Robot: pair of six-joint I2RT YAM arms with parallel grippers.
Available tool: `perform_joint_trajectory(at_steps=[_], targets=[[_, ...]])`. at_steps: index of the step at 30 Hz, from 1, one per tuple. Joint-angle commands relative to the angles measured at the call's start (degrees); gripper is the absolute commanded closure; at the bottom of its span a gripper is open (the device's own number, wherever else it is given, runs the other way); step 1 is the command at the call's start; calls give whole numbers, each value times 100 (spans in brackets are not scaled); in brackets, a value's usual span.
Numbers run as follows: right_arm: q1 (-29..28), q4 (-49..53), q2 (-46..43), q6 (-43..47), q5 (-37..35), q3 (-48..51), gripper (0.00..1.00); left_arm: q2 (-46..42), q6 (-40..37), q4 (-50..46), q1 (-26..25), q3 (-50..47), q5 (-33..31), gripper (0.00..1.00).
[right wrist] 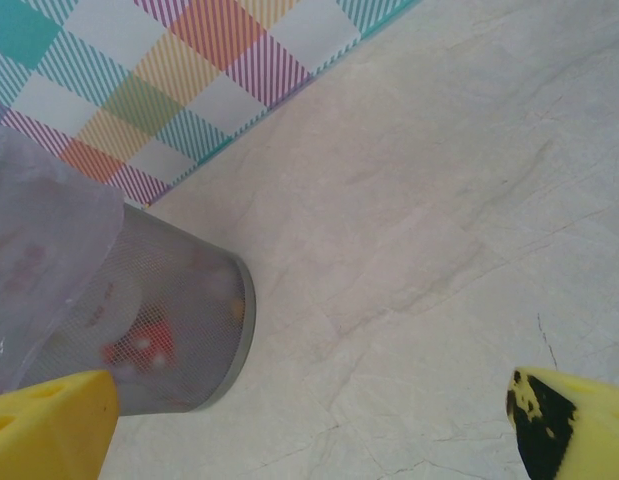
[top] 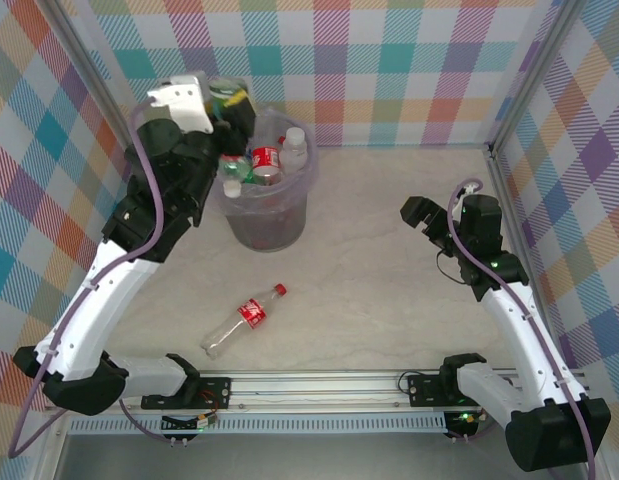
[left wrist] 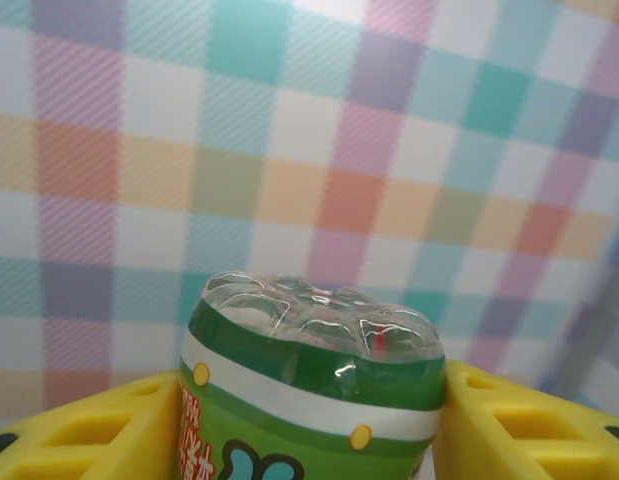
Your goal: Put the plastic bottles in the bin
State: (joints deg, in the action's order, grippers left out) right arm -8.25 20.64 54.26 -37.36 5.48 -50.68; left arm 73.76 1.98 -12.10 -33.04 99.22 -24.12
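My left gripper hangs over the rear-left rim of the bin, shut on a green bottle. In the left wrist view the yellow fingers press both sides of that green bottle, whose clear base points away from the camera. Several plastic bottles lie in the bin, among them a red-labelled one and a white-capped one. One red-capped, red-labelled bottle lies on its side on the table, in front of the bin. My right gripper stands open and empty at mid-right, with the bin off to its left.
Checked walls close off the back and both sides of the marble-patterned table. A metal rail runs along the near edge between the arm bases. A thin clear bag drapes over the bin's rim.
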Motion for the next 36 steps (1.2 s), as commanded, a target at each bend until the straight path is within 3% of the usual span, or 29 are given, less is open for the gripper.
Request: perform_joint_trajectory(at_steps=[1,7,14,24,27,33,36], targets=[[17,67,-88,102,120,-135,1,523,-378,816,368,208,-311,43],[16,211,-168,149,62,-184,1,1672,-446,-201,833,1161,16,41],[17,305,-244,195,-12,-188,1,2196,43,-1095,1261,1302,445,41],[-166,153,69,-15,1083,-232,1,2907,-19,-1691,1492,1519,894,34],[-1012,359,199,-143,1041,-108,2,3092,-89,-1769,1503,1583,1054,27],[-3357,280,548,-1391,-3,309,5,3307,-264,-1910,1519,1795,1322,0],[-4343,-135,909,-2405,-283,661,6,3325,-372,-1971,1515,1944,1339,0]])
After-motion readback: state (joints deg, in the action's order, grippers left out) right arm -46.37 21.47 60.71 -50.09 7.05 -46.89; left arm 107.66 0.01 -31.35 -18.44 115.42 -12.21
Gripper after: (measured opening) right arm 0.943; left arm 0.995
